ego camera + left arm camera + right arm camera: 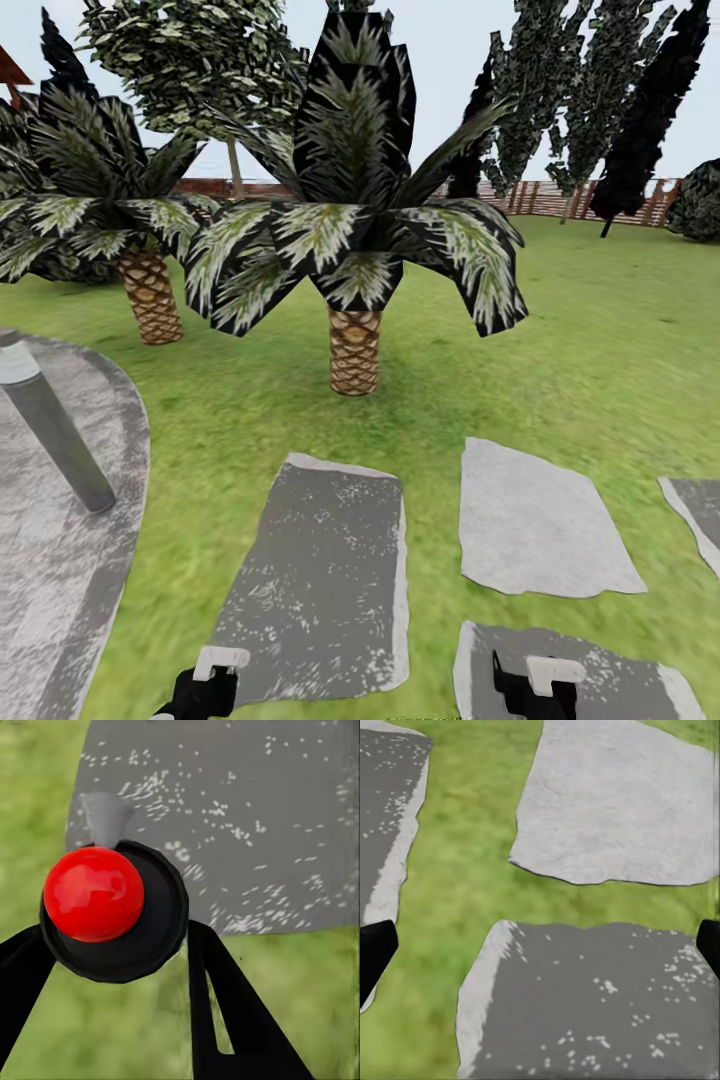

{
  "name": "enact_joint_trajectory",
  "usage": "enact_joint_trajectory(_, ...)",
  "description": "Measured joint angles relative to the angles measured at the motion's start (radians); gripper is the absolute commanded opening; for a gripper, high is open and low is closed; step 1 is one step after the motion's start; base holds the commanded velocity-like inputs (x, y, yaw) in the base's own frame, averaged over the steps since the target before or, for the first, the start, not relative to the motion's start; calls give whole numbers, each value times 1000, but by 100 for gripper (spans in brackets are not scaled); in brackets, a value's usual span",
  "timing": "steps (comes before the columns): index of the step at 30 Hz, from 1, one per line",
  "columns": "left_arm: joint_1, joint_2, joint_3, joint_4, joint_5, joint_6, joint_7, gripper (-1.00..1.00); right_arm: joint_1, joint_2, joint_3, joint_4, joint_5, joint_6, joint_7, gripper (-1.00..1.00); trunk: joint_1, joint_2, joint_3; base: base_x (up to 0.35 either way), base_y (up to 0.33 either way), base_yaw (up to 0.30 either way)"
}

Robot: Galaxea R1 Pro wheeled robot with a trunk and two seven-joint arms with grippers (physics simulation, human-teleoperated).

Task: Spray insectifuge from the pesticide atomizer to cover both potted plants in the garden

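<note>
both jaws seemingly flank atomizer [112, 911], lawn [90, 1027] below.

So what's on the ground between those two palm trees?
Only bare lawn in the head view: grass runs from the left palm to the middle palm, with nothing standing between their trunks.
</note>
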Motion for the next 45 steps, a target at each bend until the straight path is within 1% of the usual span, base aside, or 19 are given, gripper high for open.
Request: enact_joint_trajectory(45,0,2,1,0,2,0,0,-100,0,0,0,1,0,0,0,100,0,0,0,0,-265,-266)
